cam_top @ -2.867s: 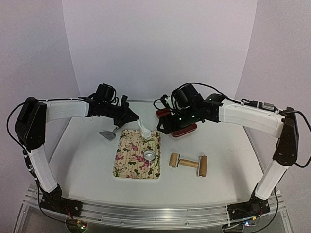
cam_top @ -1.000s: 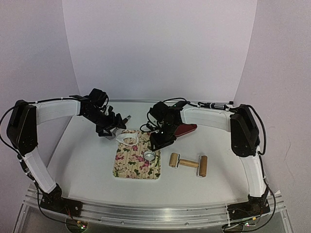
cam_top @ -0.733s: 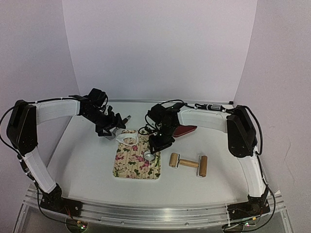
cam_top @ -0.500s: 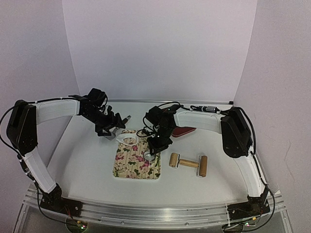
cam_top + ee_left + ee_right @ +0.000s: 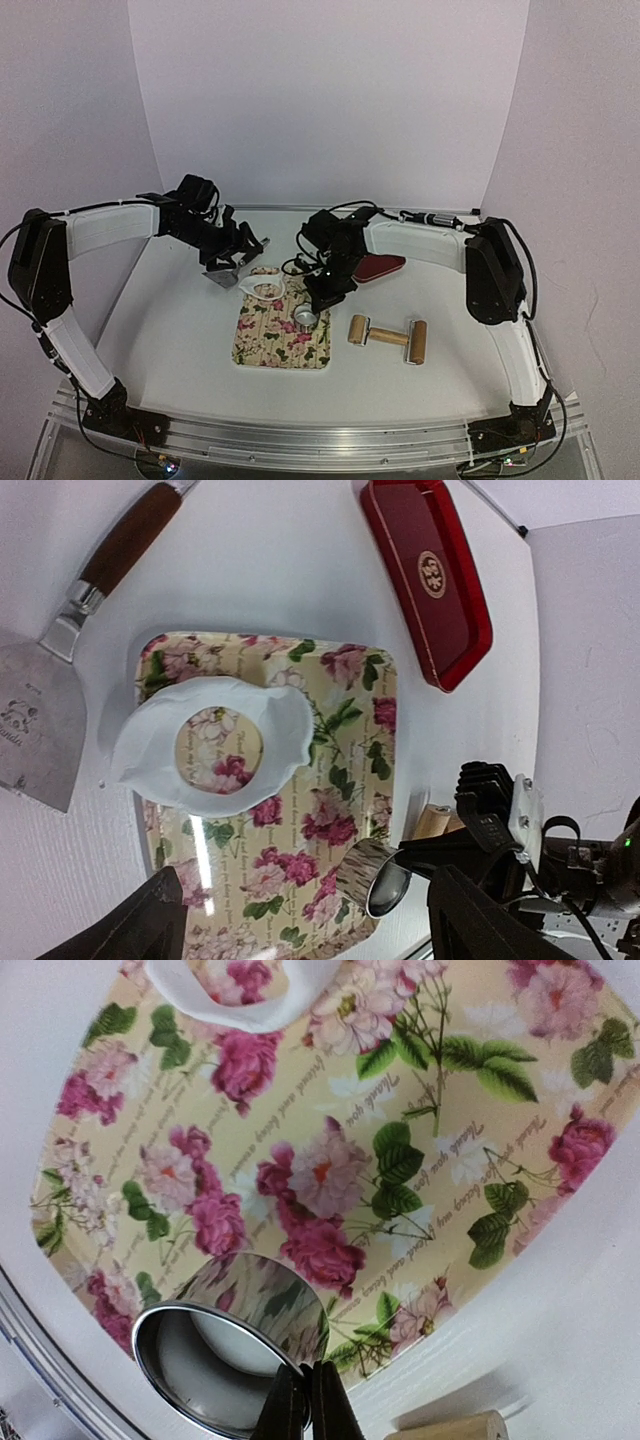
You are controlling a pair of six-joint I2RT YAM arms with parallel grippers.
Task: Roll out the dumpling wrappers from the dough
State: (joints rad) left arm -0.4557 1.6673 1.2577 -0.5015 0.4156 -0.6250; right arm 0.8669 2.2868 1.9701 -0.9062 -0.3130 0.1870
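A flat white dough sheet (image 5: pixel 262 290) (image 5: pixel 290 735) (image 5: pixel 255 1018) with a round hole cut in it lies at the far end of the floral tray (image 5: pixel 270 345) (image 5: pixel 340 780). My right gripper (image 5: pixel 313 303) (image 5: pixel 308 1400) is shut on the rim of the shiny metal ring cutter (image 5: pixel 305 317) (image 5: pixel 365 872) (image 5: pixel 265 1305), which is tilted just above the tray's right side. A white round inside the ring looks like a dumpling wrapper (image 5: pixel 225 1345). My left gripper (image 5: pixel 245 258) (image 5: pixel 325 920) hangs open above the tray's far left, holding nothing.
A metal scraper (image 5: pixel 222 278) (image 5: pixel 35 720) with a wooden handle lies left of the floral tray. The red tray (image 5: pixel 385 265) (image 5: pixel 430 580) sits behind my right arm. A wooden rolling pin (image 5: pixel 388 338) (image 5: pixel 450 1428) lies right of the floral tray.
My right gripper came down from the red tray to the ring cutter, closed on its rim and tipped it up. The left gripper shifted slightly back, still open.
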